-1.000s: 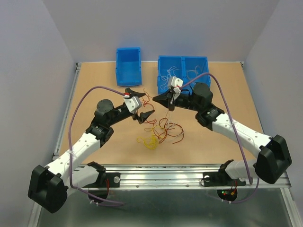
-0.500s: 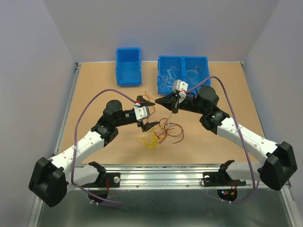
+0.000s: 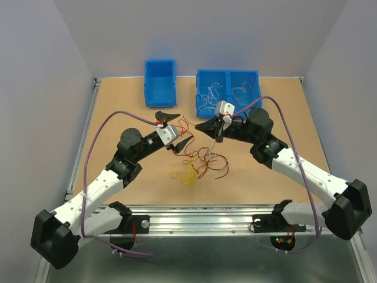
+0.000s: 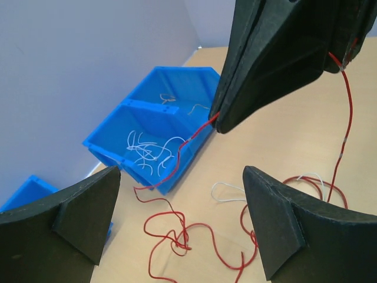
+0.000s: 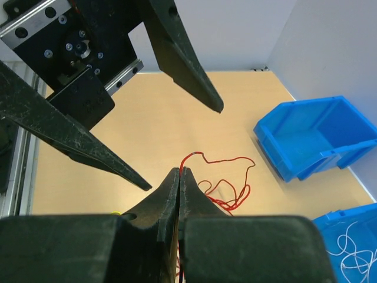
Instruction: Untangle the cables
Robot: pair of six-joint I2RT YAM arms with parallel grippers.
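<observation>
Top view: cables (image 3: 200,162) heaped loosely on table (image 3: 118,100), 6 o'clock of right gripper (image 3: 199,125) pinching one red strand, left gripper (image 3: 185,125) splayed wide at its 9 o'clock; left wrist: strand trails from the pinch; right wrist: fingers (image 5: 171,194) pressed together.

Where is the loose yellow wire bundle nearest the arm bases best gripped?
Probably pinch the yellow wire bundle at its left loops, coming straight down from above: it lies flat on the table, and its right side overlaps the red wires.

From cables (image 3: 203,159): blue bin (image 3: 228,72) blocks your 12 o'clock; left arm (image 3: 106,177) bars 9, right arm (image 3: 300,168) bars 3; table (image 3: 235,191) open toward 6.
</observation>
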